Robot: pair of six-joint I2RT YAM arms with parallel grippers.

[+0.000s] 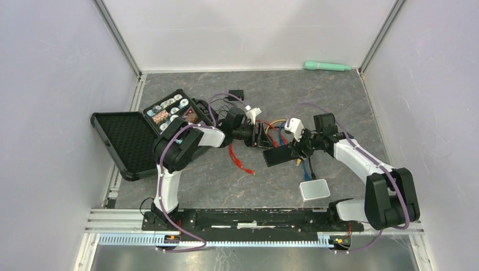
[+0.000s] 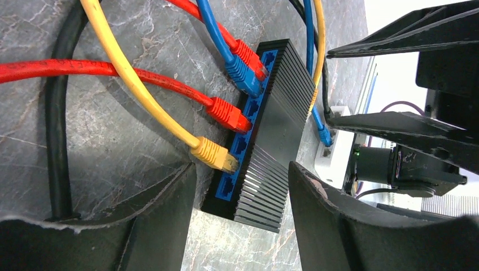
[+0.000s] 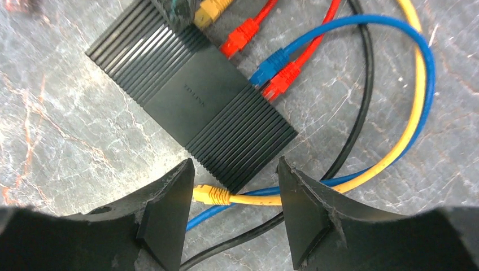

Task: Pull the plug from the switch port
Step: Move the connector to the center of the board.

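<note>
At the middle of the counter [image 1: 226, 186] the black switch [image 2: 282, 113] lies with its long axis running left to right and its ports on the far face. You have four plugs at those ports: one yellow plug [image 2: 213, 153], two red plugs [image 2: 227, 114] and one blue plug [image 2: 242, 73]. A fifth, a loose yellow plug [image 3: 212, 195], lies by the right end. Your left gripper [image 2: 242, 169], spread wide, is nearer, with the yellow plug just beside it and pointing into a port. Your right gripper [image 3: 233, 164], also spread, straddles the right end.
</note>
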